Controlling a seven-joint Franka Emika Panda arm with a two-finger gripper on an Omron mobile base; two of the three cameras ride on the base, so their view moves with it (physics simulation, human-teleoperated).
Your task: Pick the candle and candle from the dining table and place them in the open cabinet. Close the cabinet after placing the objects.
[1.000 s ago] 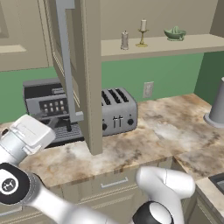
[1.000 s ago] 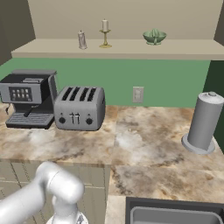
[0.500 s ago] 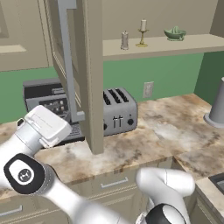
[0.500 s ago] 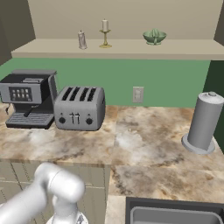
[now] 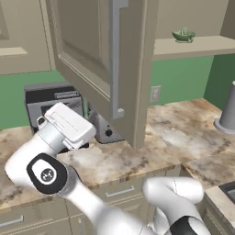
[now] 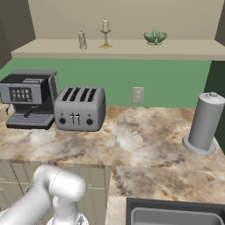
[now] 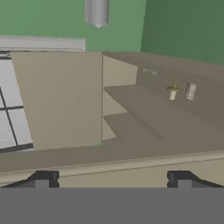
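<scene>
Your gripper [image 7: 112,177] shows in the hand view with its two dark fingertips [image 7: 43,178] spread wide at 6 o'clock, nothing between them. From there the taper candle [image 7: 173,90] and the stubby candle [image 7: 190,91] sit toward 1 o'clock, far from the fingers and small in that rolled picture — they appear inverted, side by side but apart, on a beige shelf.

In the right base view both stand upright on the open shelf [image 6: 132,48] at 12 o'clock: the stubby candle [image 6: 82,40] to the left, the taper [image 6: 105,31] on its brass stick, long axis vertical, with the green bowl [image 6: 155,37] further right.

In the left base view the cabinet door [image 5: 103,59] hangs open, its bar handle [image 5: 115,55] vertical.
</scene>
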